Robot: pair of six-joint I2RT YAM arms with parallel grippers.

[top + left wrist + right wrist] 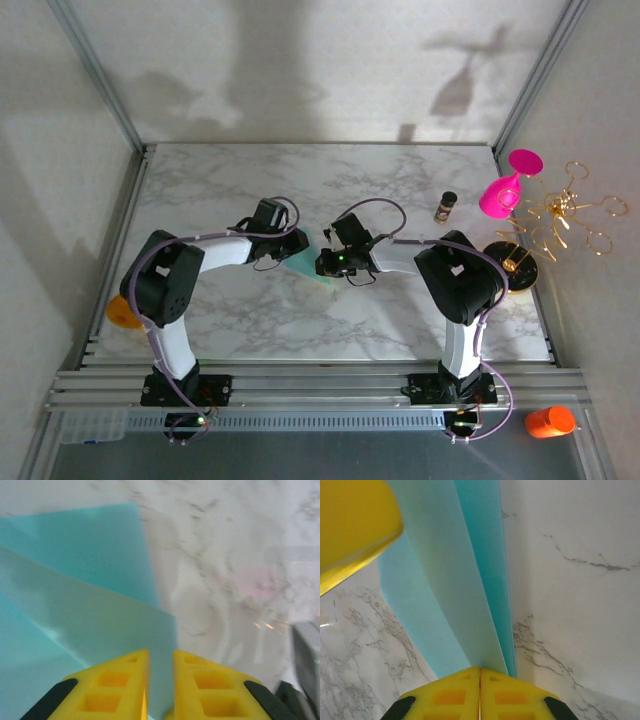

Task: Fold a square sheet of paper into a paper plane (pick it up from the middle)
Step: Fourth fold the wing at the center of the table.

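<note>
The sheet of paper (304, 264) lies mid-worktop (400, 325), between the two tools. The left tool (293, 244) is on its left and the right tool (326, 263) is on its right. A small jar (445, 206) stands behind and to the right. Further right, a goblet (503, 192) is just beside a wire stand (560, 212).

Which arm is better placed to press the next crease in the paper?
Probably left: the left end effector, slightly open, is at a loose flap of the paper, while the right end effector is shut on the folded edge, anchoring it.
</note>
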